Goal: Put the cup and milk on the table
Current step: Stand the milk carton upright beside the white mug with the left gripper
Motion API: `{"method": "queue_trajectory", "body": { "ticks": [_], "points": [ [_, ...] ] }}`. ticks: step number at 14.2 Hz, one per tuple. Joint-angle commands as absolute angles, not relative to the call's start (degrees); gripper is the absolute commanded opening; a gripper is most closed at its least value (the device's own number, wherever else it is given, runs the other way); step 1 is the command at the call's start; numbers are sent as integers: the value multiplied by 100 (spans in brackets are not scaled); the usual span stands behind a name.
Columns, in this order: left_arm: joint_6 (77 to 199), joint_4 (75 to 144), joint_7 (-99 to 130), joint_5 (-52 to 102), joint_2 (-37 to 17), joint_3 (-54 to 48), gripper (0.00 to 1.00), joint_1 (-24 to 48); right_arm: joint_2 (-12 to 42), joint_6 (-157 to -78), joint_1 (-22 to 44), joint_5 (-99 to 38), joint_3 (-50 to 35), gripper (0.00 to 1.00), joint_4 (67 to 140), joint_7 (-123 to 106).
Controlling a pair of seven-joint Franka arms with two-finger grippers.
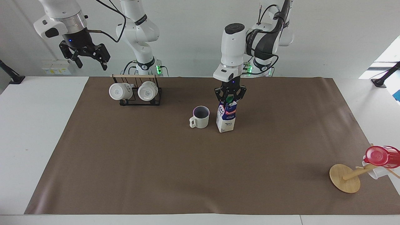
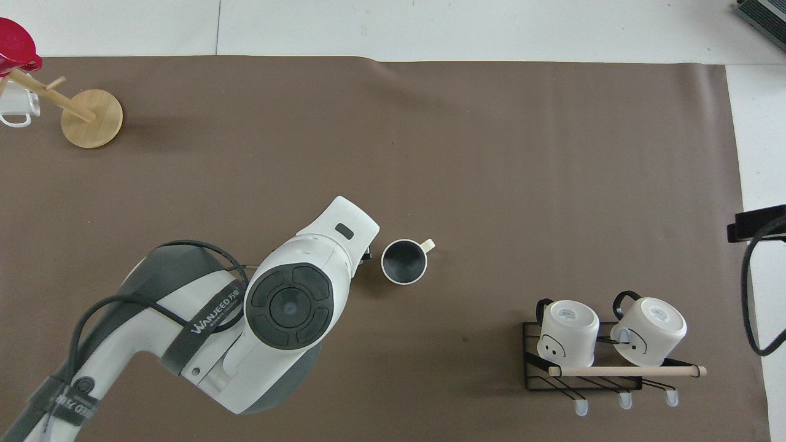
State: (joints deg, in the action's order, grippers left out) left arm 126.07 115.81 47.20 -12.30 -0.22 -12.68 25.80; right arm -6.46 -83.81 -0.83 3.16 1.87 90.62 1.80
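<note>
While the left gripper (image 1: 230,99) pinches the boxy milk (image 1: 226,118) by its top, the smooth ceramic cup (image 1: 200,117) stands beside; the right gripper (image 1: 90,61) hangs spread.

The milk carton (image 1: 226,118) stands upright on the desk (image 1: 31,131) just beside the cup (image 1: 200,117), the left gripper (image 1: 230,97) at its green cap. The right gripper (image 1: 90,61) waits open above the mug rack (image 1: 137,92).

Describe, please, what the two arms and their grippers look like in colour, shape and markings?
Both arms are glossy white, rounded segments with dark grey joints and loose black cables. The left arm carries a strap lettered WANJEED. The left gripper and right gripper are black two-finger linkages.
</note>
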Motion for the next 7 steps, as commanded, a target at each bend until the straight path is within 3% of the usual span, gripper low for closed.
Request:
{"method": "queue_trajectory", "body": {
  "ticks": [1, 3, 4, 7],
  "points": [
    [12700, 11593, 4790, -1389, -44, -1204, 57, 2672, -712, -8367, -88, 325, 185, 100, 9123, 62],
    [12700, 11584, 4790, -1389, -44, -1204, 93, 2672, -712, -8367, -88, 325, 185, 100, 9123, 62],
    [12691, 11567, 4790, -1389, -53, -1204, 100, 2681, -712, -8367, -88, 325, 185, 100, 9123, 62],
    [12578, 11470, 4790, -1345, -97, -1204, 100, 2672, -712, -8367, -88, 325, 185, 100, 9123, 62]
  ]
}}
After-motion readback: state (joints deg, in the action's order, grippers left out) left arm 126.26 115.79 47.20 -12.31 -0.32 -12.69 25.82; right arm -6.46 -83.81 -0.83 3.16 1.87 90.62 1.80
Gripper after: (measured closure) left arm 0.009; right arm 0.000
